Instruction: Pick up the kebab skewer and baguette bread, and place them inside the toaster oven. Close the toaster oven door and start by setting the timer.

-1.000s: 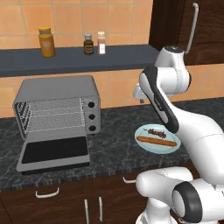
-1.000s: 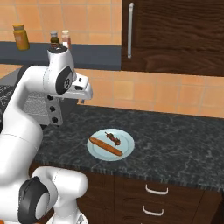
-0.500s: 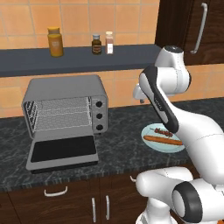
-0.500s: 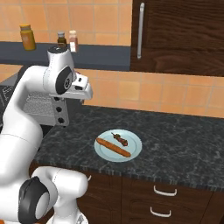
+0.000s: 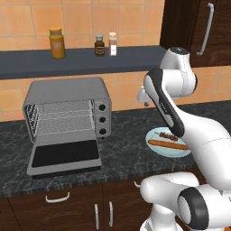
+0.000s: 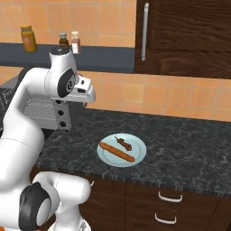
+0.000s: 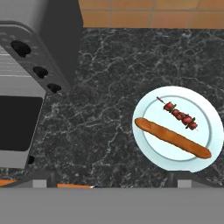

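On a pale blue plate lie the long orange-brown baguette bread and, just beyond it, the shorter dark red kebab skewer. Both also show on the counter in the base views: baguette bread, kebab skewer. The silver toaster oven stands left of the plate, its door folded down flat and the racks bare. My gripper hangs high above the counter between oven and plate, open with its fingertips wide apart and nothing between them. Its hand shows as gripper.
A dark shelf above the oven carries an orange jar and two small bottles. A tall dark cabinet rises at the right. Three knobs line the oven's right panel. Dark stone counter separates oven and plate.
The whole scene has slid rightward in both base views, so the base has driven left. The arm keeps its pose, and the plate, food and oven stay put.
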### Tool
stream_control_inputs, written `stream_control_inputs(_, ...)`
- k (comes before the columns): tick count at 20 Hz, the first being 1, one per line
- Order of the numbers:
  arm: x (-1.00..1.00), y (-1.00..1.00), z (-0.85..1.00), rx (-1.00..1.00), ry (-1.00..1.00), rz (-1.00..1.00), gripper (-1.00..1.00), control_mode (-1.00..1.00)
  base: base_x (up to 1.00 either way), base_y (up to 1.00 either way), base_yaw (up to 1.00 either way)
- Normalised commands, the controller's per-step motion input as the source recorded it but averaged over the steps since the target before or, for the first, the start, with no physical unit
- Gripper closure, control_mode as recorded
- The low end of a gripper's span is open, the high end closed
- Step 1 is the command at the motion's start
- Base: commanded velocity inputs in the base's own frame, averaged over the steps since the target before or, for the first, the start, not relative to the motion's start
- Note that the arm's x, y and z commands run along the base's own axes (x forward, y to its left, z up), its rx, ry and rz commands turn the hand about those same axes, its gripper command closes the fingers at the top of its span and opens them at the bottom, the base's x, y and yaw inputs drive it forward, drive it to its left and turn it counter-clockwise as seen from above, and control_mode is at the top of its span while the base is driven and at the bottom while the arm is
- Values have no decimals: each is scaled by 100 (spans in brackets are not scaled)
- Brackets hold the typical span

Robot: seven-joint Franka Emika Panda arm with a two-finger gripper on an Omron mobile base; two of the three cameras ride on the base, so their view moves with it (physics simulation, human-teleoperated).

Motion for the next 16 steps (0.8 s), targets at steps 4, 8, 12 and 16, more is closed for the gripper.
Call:
stream_control_inputs(4,0,0,0,0,0,0,-100,-100,0,0,0)
stream_control_inputs(8,-48,46,-29,-8,-17,6,-100,-100,0,0,0)
stream_control_inputs(12,-27,100,-51,-6,-48,-1,-100,-100,0,0,0)
stream_control_inputs(16,39,100,-32,-3,-17,-13,-100,-100,0,0,0)
